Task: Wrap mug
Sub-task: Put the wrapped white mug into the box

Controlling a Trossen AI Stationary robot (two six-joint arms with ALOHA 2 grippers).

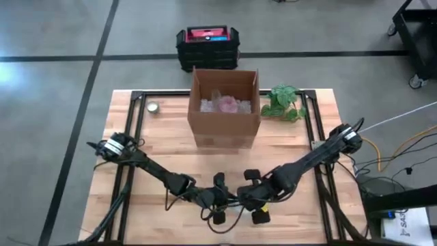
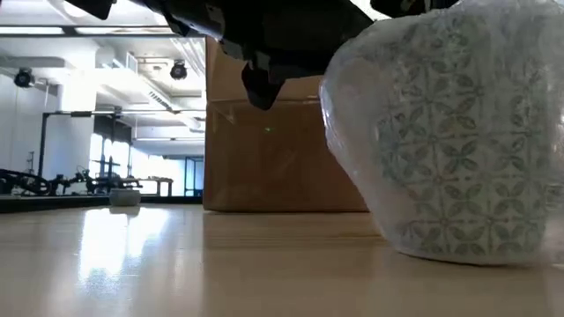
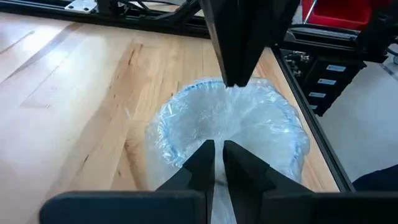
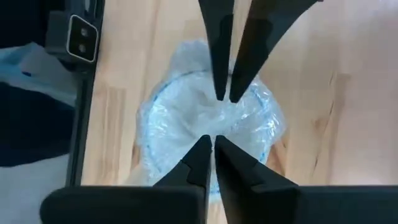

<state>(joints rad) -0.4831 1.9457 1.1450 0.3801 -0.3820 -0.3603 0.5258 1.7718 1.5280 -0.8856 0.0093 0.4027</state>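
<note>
Both grippers, left (image 3: 219, 151) and right (image 4: 212, 144), fingers nearly closed, held over the mug (image 2: 449, 141)

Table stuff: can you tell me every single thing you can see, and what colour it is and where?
Mug: one, pale with a green leaf pattern, wrapped in clear plastic, at the table's front edge under both grippers.
Cardboard box: one, brown, open, at the middle back of the table, with pink and clear things inside.
Plant: one, green, right of the box.
Small round tin: one, silvery, back left of the table.
Crate: one, black with a red top, on the floor behind the table.
Table: one, light wood.
Left gripper: dark, fingers nearly closed over the mug's mouth.
Right gripper: dark, same spot, facing the left one.
</note>
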